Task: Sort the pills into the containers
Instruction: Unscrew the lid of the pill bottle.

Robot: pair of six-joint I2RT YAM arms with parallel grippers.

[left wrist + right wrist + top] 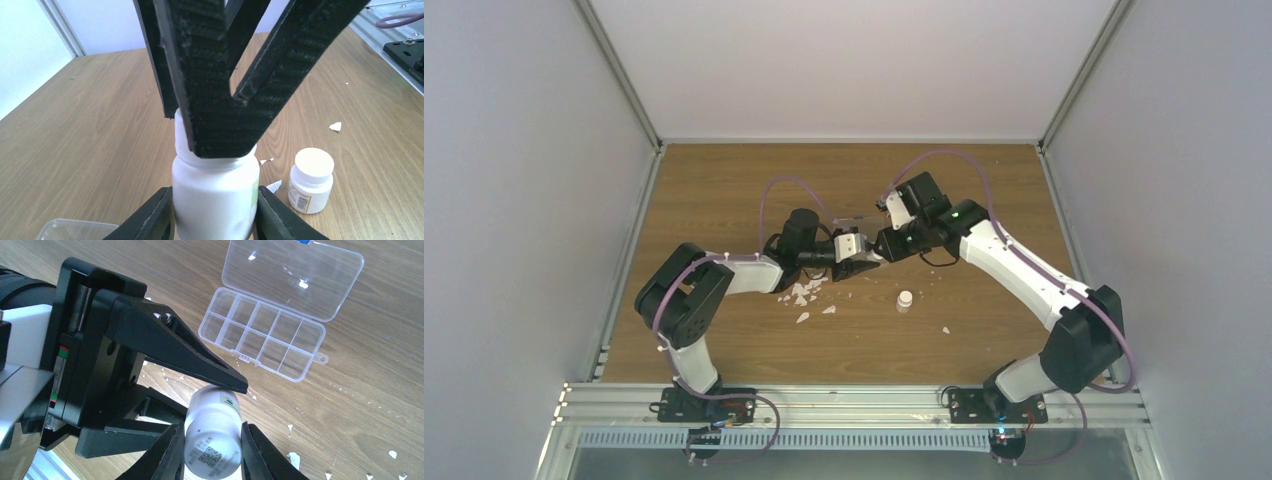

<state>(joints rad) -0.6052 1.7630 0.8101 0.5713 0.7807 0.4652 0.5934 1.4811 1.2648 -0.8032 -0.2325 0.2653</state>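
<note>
Mid-table, top view: the left gripper (867,258) and right gripper (882,250) meet tip to tip, well back from the near edge. What they share is hidden from me here. White flakes (802,293) and a capped vial (905,299) lie just nearward.

Left wrist view: my left fingers (155,220) stand wide, pressed on the body of a white bottle (215,200). The right fingers clamp its neck end.

Right wrist view: the right fingers, half closed, flank the same bottle. The organiser box (260,335) lies open on the table beyond, toward the far edge, its compartments bare. I see no pills; presumably they are inside the bottle.

Hazard, as I judge it: the bottle lies roughly level and beside the box, not over it. A cap freed now would pour pills onto the table among the flakes. A twist could also slip the bottle from the left hold.
</note>
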